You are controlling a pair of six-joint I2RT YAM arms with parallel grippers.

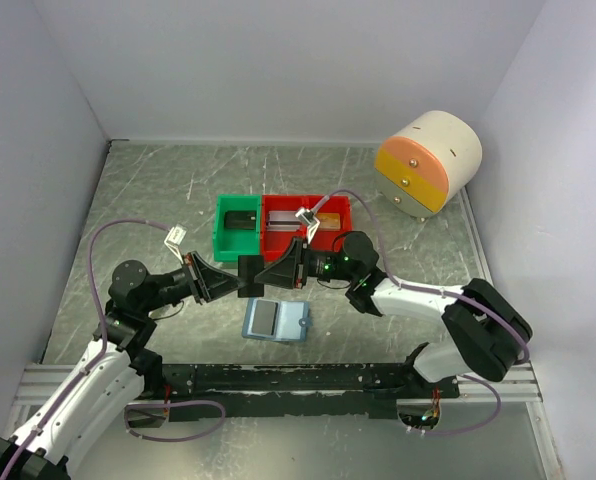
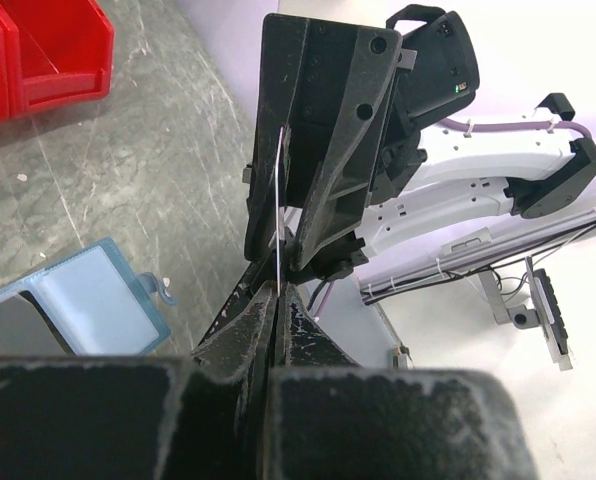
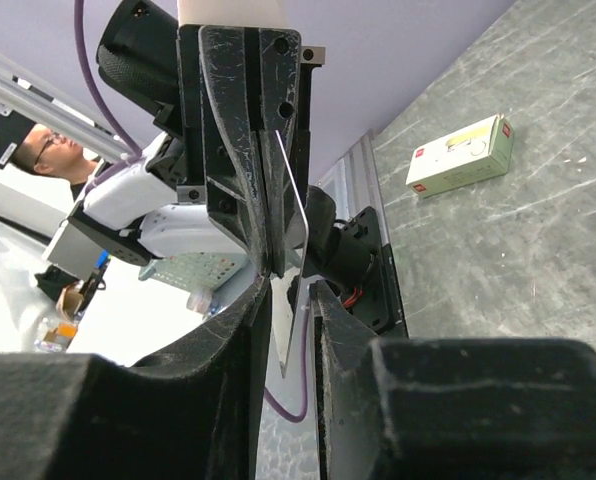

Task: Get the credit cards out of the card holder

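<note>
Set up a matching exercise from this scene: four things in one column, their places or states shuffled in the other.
Things:
1. card holder
2. credit card
3. green bin
4. cream round container

Places or states:
A. far right corner of the table
B. pinched in the left gripper, off the table
C. lying open on the table
D. right beside the red bin, on its left

Pairs: 1-C, 2-B, 3-D, 4-A
</note>
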